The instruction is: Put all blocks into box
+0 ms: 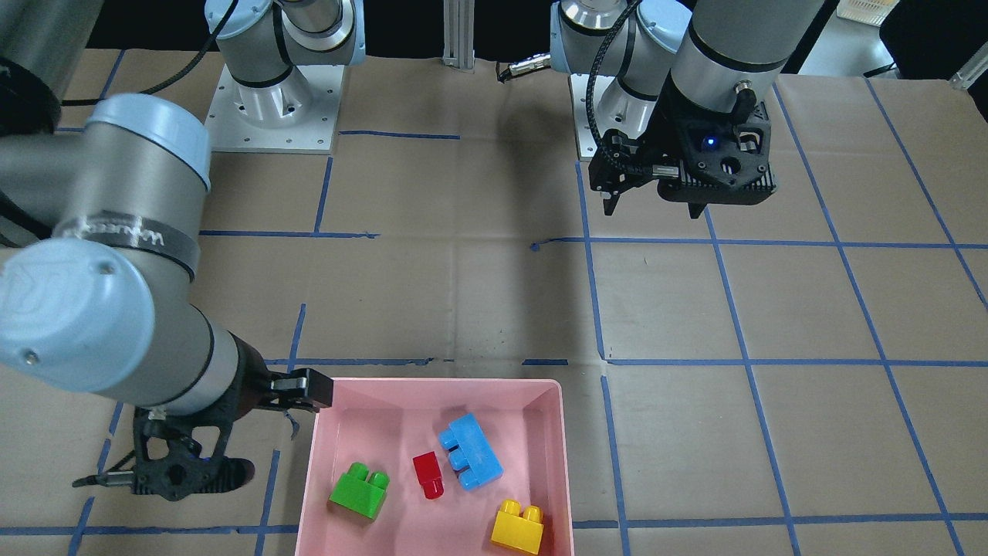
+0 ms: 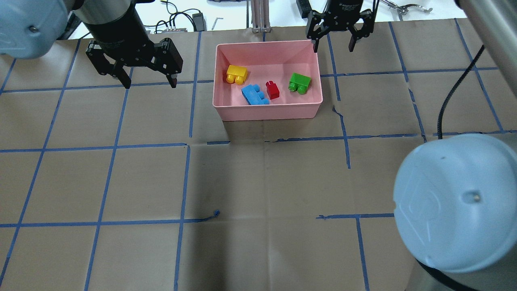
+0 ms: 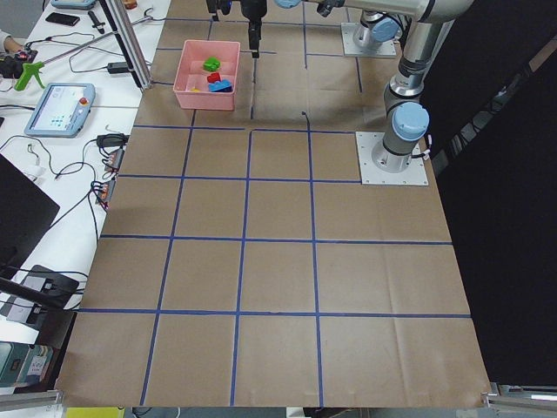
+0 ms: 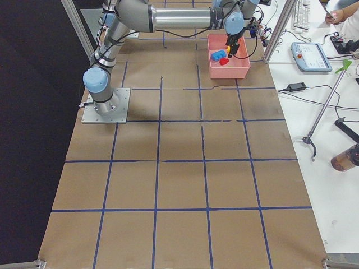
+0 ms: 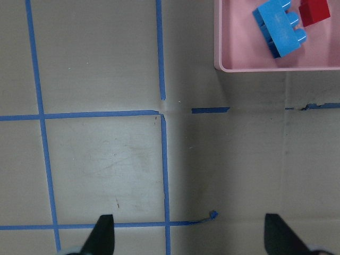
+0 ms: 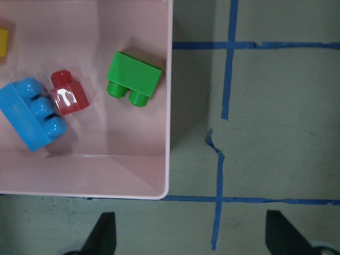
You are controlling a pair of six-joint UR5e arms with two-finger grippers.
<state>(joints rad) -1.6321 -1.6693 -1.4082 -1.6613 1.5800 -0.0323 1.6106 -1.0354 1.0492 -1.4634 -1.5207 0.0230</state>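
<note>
The pink box (image 2: 266, 43) stands at the far middle of the table. All four blocks lie inside it: yellow (image 2: 236, 74), light-blue (image 2: 254, 95), red (image 2: 272, 89) and green (image 2: 299, 83). My right gripper (image 2: 333, 49) is open and empty above the box's near right corner. Its wrist view shows the green block (image 6: 134, 78), the red block (image 6: 68, 93) and the blue block (image 6: 32, 114) inside the rim (image 6: 169, 106). My left gripper (image 2: 150, 85) is open and empty over bare table left of the box. Its wrist view shows the box corner (image 5: 218, 37) and the blue block (image 5: 279, 27).
Brown paper with a blue tape grid (image 2: 185, 145) covers the table. An aluminium post (image 2: 258, 16) and cables lie beyond the far edge. The arm bases (image 1: 270, 108) stand at the robot's side. Operators' desks with devices (image 3: 61, 104) run along the far side.
</note>
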